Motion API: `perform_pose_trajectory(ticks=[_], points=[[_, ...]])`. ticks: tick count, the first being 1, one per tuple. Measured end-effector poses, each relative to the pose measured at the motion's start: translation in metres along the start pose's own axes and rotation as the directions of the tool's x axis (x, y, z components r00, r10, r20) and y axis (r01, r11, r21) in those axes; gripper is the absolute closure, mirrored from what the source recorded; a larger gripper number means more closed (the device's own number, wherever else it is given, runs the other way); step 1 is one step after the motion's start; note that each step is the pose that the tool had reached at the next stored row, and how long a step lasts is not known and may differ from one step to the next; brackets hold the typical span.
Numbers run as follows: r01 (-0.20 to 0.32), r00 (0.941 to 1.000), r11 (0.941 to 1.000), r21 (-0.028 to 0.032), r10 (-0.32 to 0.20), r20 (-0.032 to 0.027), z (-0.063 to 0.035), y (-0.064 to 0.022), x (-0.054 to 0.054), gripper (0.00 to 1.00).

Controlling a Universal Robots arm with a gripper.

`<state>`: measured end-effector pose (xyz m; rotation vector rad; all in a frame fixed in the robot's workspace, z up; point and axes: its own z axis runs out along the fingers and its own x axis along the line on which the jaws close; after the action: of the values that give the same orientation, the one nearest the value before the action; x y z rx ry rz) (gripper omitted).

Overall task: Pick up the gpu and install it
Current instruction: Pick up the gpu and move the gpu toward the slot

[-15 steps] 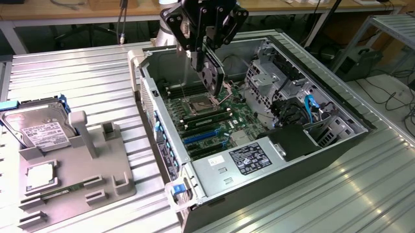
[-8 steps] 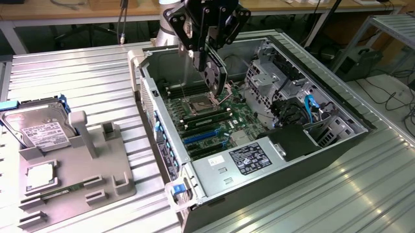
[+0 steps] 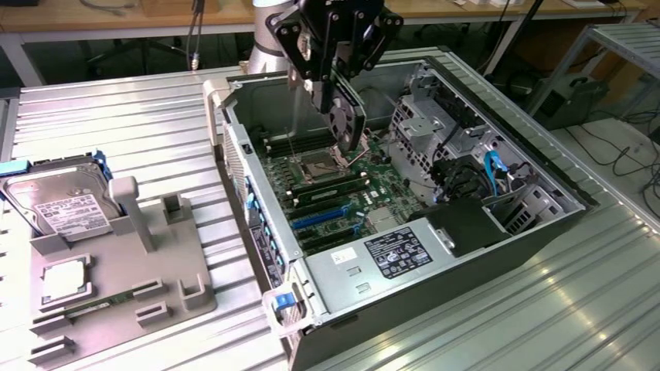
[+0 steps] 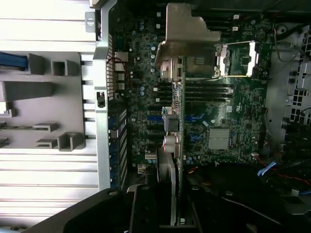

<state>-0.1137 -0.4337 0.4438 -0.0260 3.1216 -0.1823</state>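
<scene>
The gpu (image 3: 348, 116), a green card, hangs on edge over the open computer case (image 3: 536, 232), above the motherboard (image 3: 330, 185). My gripper (image 3: 335, 81) is shut on the card's upper edge. In the wrist view the gpu (image 4: 181, 121) shows edge-on, with its silver end bracket (image 4: 187, 39) at the far end and my gripper (image 4: 172, 213) clamped on the near end. It hangs clear above the board, over the blue expansion slots (image 4: 194, 118), which also show in the exterior view (image 3: 314, 220).
A grey fixture tray (image 3: 113, 286) lies at the exterior view's left on the ribbed metal table, holding a silver hard drive (image 3: 62, 205), a square chip (image 3: 67, 278) and a narrow memory stick (image 3: 98, 305). Inside the case sit a power supply (image 3: 397, 251) and drive cages (image 3: 433, 124).
</scene>
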Motion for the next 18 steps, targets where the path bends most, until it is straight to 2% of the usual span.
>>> perform_pose_trajectory(ticks=[8,18], points=[[0.000,1.0000,1.0000,0.0000,0.000,0.0000,0.0004,-0.0001,-0.010,0.72],[0.000,1.0000,1.0000,0.0000,0.000,0.0000,0.0011,-0.0004,-0.033,0.72]])
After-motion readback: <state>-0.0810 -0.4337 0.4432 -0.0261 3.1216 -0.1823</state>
